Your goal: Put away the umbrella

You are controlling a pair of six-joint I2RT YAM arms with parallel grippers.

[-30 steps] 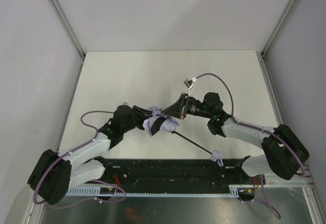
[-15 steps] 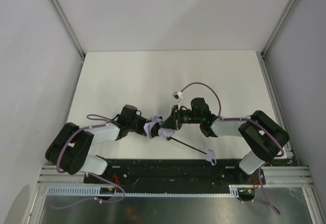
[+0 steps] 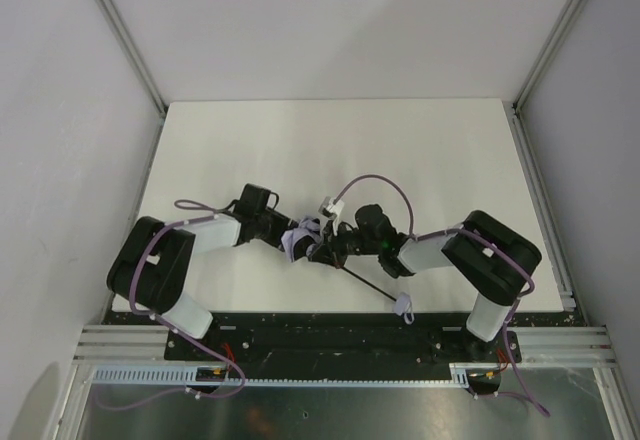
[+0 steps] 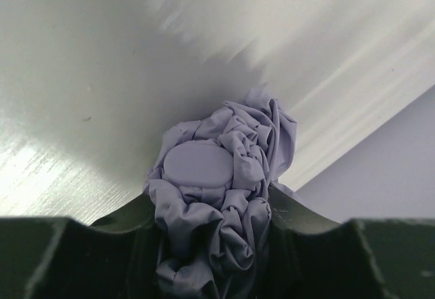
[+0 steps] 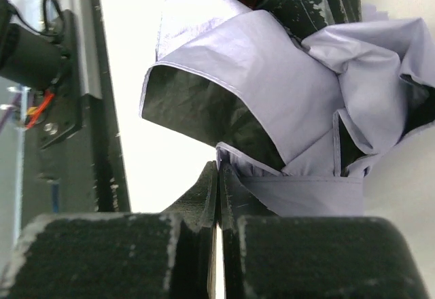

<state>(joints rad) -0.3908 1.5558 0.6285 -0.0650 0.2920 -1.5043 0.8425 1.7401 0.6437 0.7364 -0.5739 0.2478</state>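
Pale walls (image 3: 300, 30) around white tabletop (image 3: 250, 150). Between fingers of half-open left gripper (image 4: 211, 221), bunched umbrella (image 4: 224, 156) canopy, clamped. Just beside, right gripper (image 5: 219, 177) closed tight on canopy hem. Behind right gripper, black shaft (image 3: 370, 285) slanting toward base rail (image 3: 300, 332).

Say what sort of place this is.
Probably a robot test cell: a flat white table boxed in by plain pale wall panels and slim aluminium posts, plus a black mounting rail.

You lowered the left arm (image 3: 205, 235) and right arm (image 3: 430, 252). The umbrella (image 3: 300, 241) went lower and left; its handle (image 3: 405, 305) slid left too.
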